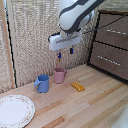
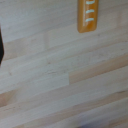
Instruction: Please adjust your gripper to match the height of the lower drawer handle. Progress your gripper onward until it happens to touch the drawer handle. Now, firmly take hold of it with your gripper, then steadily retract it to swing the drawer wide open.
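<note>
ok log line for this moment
gripper: open, empty, above table | drawer handle: untouched | drawer: closed | phase: approach not started

Pale wooden plank surface (image 2: 65, 75) with light grain and faint seams running slantwise, flat orange plastic bar with white raised marks (image 2: 88, 15) lying on it at one edge, cut off by the frame, dark blurred shape (image 2: 1, 50) at another edge, unidentifiable

A staged home kitchen corner: below the tool (image 1: 65, 52) a wooden worktop (image 1: 95, 100) carries mugs and a plate (image 1: 15, 110), dark drawers (image 1: 111, 47) beside it.
</note>
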Motion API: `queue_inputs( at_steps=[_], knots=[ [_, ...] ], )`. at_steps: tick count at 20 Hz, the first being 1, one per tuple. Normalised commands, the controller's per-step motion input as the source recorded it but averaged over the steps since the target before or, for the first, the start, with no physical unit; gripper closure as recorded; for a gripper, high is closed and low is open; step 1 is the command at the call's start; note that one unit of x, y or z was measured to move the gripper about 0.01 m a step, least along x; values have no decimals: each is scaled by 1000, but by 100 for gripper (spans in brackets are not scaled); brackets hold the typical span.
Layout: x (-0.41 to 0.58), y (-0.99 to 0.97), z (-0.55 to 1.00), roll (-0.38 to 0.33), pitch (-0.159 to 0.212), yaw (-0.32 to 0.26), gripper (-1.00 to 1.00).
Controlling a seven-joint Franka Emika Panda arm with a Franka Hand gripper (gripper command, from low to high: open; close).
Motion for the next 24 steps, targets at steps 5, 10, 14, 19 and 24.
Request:
queue_inputs(
  at_steps=[5, 10, 14, 19, 24],
  knots=[
    [-85, -231, -82, -375, -36, 121, -100],
    [0, -137, -142, -368, -74, 169, -100],
    [0, -102, -178, -353, -77, 184, -100],
    [0, -118, -175, -365, -43, 176, -100],
    [0, -185, -246, -368, 6, 163, -100]
  ],
)
